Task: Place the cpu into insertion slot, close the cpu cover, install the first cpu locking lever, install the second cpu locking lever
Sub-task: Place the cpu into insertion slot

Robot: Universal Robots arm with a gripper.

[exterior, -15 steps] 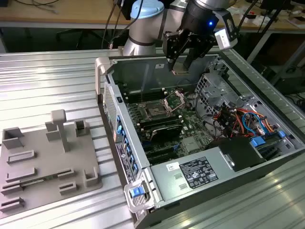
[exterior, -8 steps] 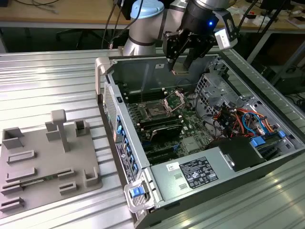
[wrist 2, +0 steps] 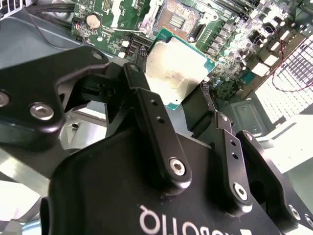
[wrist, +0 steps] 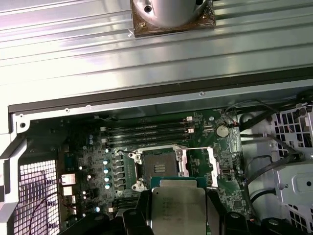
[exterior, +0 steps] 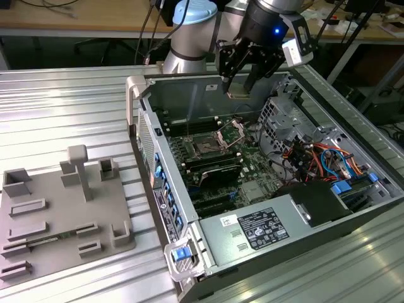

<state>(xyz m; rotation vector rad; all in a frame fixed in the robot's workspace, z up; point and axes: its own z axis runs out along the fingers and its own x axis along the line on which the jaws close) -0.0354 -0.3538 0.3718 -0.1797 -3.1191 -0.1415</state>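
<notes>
Insertion slot [exterior: 205,146] sits bare on the board [exterior: 252,167], cpu cover [exterior: 232,130] tilted up on the exterior view's right of it — open for loading. Farther back and higher, your gripper [exterior: 240,85] is clamped on the cpu [exterior: 238,95] by its edges, held level to match the slot — well apart

Both wrist views over insertion slot [wrist: 157,169]

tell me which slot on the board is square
The black socket with the silver surround, its cover open beside it. The memory slots are long narrow strips. The tool holds the chip.
</notes>
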